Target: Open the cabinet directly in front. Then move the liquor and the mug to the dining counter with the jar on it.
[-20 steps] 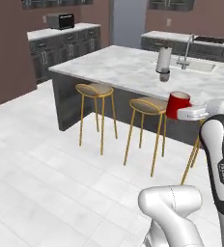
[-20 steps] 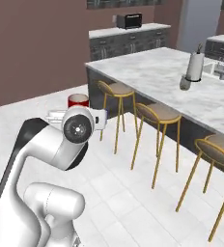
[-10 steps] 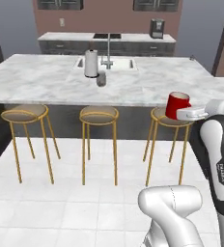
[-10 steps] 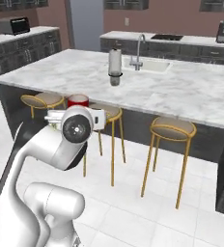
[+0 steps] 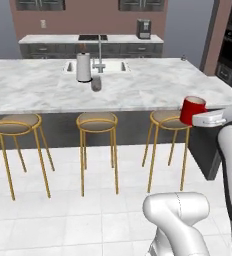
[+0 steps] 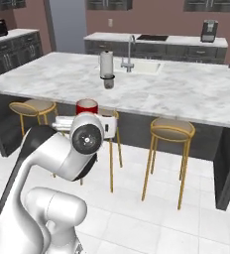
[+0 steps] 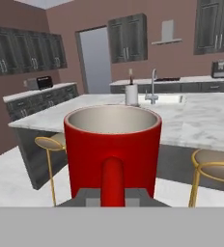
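Mug point(image 7: 112, 149) upright and red, handle pinched between the closed jaws, carried in the air before the stools point(image 5: 97, 122), marble surface point(image 5: 138, 87) beyond, paper towel roll point(image 5: 83, 67) and small jar point(image 5: 96, 84) by its sink point(image 5: 95, 66)

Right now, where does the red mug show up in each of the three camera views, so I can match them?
Left base view: the red mug sits at the right edge, held up level with the counter front.
Right base view: it peeks up left of centre, just above the arm.
Hand view: it stands upright at the centre, handle toward the camera.
Shared landmark: the paper towel roll beside the faucet.
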